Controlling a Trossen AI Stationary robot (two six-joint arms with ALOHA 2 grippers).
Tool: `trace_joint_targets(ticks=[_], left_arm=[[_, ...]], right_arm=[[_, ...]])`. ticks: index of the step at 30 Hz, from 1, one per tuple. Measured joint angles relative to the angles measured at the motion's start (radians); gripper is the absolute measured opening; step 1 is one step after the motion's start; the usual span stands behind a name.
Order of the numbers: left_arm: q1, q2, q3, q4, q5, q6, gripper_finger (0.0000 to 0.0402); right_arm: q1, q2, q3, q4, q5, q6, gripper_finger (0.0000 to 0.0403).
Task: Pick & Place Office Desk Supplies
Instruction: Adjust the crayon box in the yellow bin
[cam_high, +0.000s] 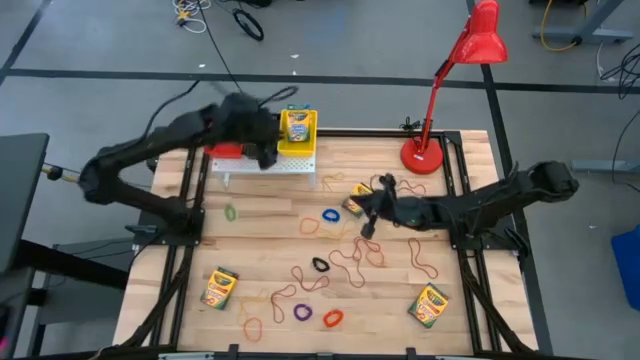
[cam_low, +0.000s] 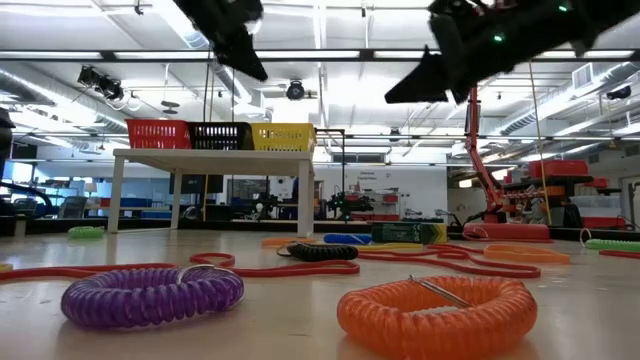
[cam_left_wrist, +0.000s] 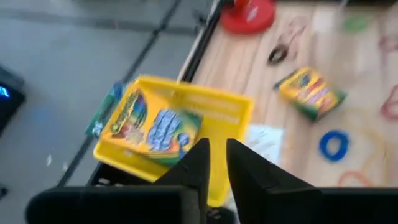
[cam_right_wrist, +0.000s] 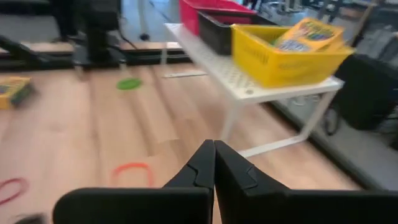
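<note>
From above, the left gripper (cam_high: 262, 140), fingers slightly parted and empty, sits at nine o'clock of the crayon box (cam_high: 297, 127) in the yellow bin (cam_high: 298, 148). Low down, coils lie on the wooden table (cam_low: 270, 320). The right gripper (cam_right_wrist: 214, 163) is pressed together, empty.

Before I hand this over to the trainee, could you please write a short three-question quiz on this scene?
1. True or false: the right gripper is shut.
2. Which bin on the white stand holds a crayon box: A red, B black, C yellow?
3. Fill in: in the low view, the coiled loop nearest the camera beside the orange loop is ____.

Key: 1 true; 2 C, the yellow bin; 3 purple, the purple loop.
</note>
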Motion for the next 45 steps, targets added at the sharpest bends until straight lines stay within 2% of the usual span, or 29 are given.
trace_joint_targets(ticks=[5, 11, 20, 29, 36, 39, 42, 45], left_arm=[[0.108, 0.208, 0.210, -0.125, 0.015, 0.127, 0.0112], [0.168, 0.404, 0.437, -0.207, 0.018, 0.263, 0.0162], [0.183, 0.588, 0.642, -0.346, 0.024, 0.386, 0.0168], [0.184, 0.615, 0.667, -0.387, -0.017, 0.414, 0.0156], [0.185, 0.615, 0.667, -0.396, -0.030, 0.430, 0.0103], [0.184, 0.615, 0.667, -0.394, -0.072, 0.433, 0.0087], [0.185, 0.615, 0.667, -0.394, -0.094, 0.431, 0.0087], [0.185, 0.615, 0.667, -0.399, -0.064, 0.423, 0.0101]], right_arm=[[0.046, -0.001, -0.080, 0.106, 0.003, 0.026, 0.0006], [0.096, -0.001, -0.100, 0.112, 0.001, 0.026, 0.0006], [0.164, 0.000, -0.100, 0.110, -0.001, -0.001, 0.0007], [0.184, 0.000, -0.100, 0.107, -0.001, -0.019, 0.0007], [0.183, 0.000, -0.100, 0.107, 0.000, -0.023, 0.0007], [0.183, 0.000, -0.100, 0.107, 0.000, -0.023, 0.0007], [0.183, 0.000, -0.100, 0.107, 0.001, -0.024, 0.0007], [0.183, 0.000, -0.100, 0.107, 0.001, -0.024, 0.0007]])
